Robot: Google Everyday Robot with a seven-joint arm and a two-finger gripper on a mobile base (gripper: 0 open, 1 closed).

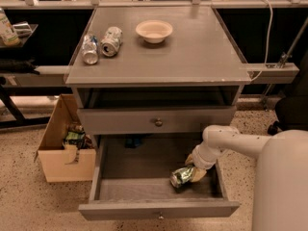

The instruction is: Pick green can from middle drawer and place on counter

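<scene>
The middle drawer is pulled open at the bottom of the cabinet. The green can lies tilted on its side at the drawer's right front. My gripper reaches into the drawer from the right on a white arm and is shut on the can's right end, low over the drawer floor. The counter is the grey cabinet top above.
Two silver-white cans are on the counter's back left and a white bowl is at its back centre. The shallower drawer above is shut. A cardboard box with items stands on the floor to the left.
</scene>
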